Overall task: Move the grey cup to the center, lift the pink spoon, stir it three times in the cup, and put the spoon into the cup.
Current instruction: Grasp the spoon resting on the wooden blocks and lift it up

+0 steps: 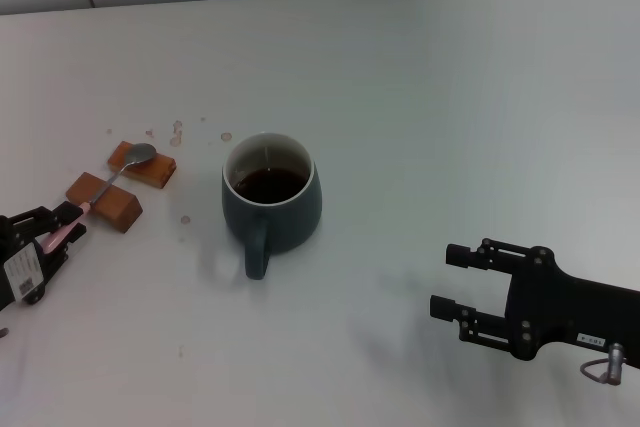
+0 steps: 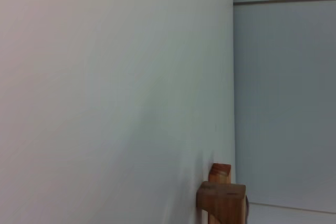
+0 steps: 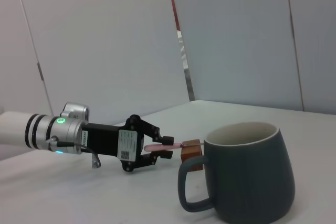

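The grey cup (image 1: pixel 272 202) stands near the table's middle with dark liquid inside and its handle toward me; it also fills the near part of the right wrist view (image 3: pixel 247 174). The pink spoon (image 1: pixel 112 179) lies across two brown blocks, with its metal bowl on the far one. My left gripper (image 1: pixel 66 224) is at the spoon's handle end, with a finger on each side of the pink handle (image 3: pixel 155 147) and small gaps showing. My right gripper (image 1: pixel 450 281) is open and empty, low and to the right of the cup.
Two brown blocks (image 1: pixel 142 163) (image 1: pixel 103 200) lie left of the cup and hold the spoon up; they also show in the left wrist view (image 2: pixel 222 198). Small dark drips (image 1: pixel 178 130) dot the table behind them. A wall runs along the table's far edge.
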`<action>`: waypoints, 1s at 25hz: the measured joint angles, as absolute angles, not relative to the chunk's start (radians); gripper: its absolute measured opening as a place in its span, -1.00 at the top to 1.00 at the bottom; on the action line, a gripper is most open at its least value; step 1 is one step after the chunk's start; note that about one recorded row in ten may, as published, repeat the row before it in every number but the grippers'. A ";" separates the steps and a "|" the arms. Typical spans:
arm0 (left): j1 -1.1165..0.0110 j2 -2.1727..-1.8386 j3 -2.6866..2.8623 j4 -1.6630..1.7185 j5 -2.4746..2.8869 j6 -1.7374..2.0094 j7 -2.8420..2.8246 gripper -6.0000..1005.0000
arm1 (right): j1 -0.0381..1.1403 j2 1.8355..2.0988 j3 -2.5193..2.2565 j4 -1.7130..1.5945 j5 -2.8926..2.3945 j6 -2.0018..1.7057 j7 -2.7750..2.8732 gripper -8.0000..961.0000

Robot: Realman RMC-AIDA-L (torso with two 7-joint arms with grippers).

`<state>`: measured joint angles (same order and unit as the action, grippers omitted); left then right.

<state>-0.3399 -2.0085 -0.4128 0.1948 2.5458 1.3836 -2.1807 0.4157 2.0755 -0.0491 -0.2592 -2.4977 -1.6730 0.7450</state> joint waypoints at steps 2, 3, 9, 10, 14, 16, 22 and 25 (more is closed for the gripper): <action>-0.340 -2.010 -0.413 0.195 2.544 1.386 -2.174 0.47 | 0.416 2.075 -0.049 -0.259 -2.499 -1.668 0.745 -0.37; -0.341 -2.010 -0.413 0.194 2.542 1.387 -2.172 0.49 | 0.416 2.076 -0.049 -0.259 -2.499 -1.666 0.745 -0.37; -0.341 -2.013 -0.413 0.193 2.541 1.389 -2.169 0.59 | 0.417 2.077 -0.049 -0.259 -2.502 -1.662 0.746 -0.37; -0.341 -2.013 -0.413 0.193 2.541 1.389 -2.169 0.61 | 0.417 2.077 -0.049 -0.259 -2.502 -1.662 0.746 -0.37; -0.335 -2.014 -0.433 0.187 2.537 1.414 -2.145 0.66 | 0.418 2.077 -0.051 -0.259 -2.502 -1.662 0.746 -0.37; -0.331 -2.008 -0.456 0.166 2.537 1.431 -2.121 0.68 | 0.420 2.077 -0.051 -0.259 -2.502 -1.662 0.746 -0.37; -0.330 -2.002 -0.478 0.153 2.536 1.469 -2.093 0.72 | 0.423 2.077 -0.051 -0.259 -2.502 -1.662 0.746 -0.37; -0.331 -2.002 -0.491 0.153 2.534 1.488 -2.080 0.72 | 0.424 2.077 -0.051 -0.259 -2.502 -1.657 0.746 -0.37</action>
<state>-0.3311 -2.0019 -0.4906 0.1533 2.5345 1.4882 -2.0802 0.4236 2.0771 -0.0507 -0.2592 -2.5020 -1.6574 0.7456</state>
